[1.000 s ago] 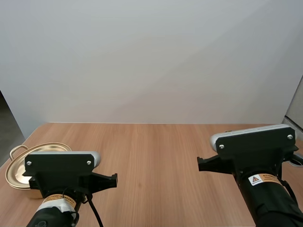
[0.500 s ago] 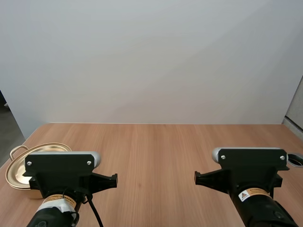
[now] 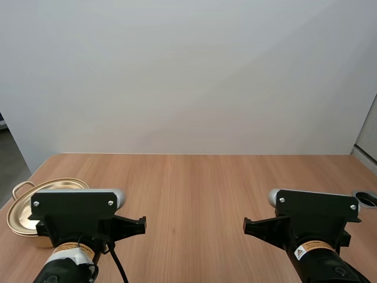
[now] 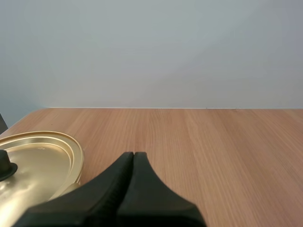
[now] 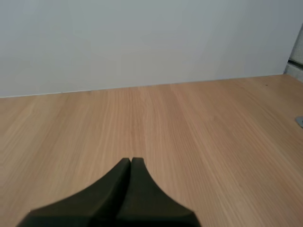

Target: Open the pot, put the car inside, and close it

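Nearest me, the left gripper (image 4: 133,156) has its fingers pressed together on nothing, its tips just beside the pot (image 3: 35,203) and pointing past the rim. The pot sits to that gripper's left with its gold lid (image 4: 40,158) on, the black knob (image 4: 5,166) further left. The right gripper (image 5: 131,161), likewise closed and empty, is well apart from the pot. The left arm looks the likelier one for the lid.

a light wooden tabletop (image 3: 194,188) with grain running front to back meets a plain white wall (image 3: 188,76), and a small grey ring (image 3: 360,195) sits at its right edge.
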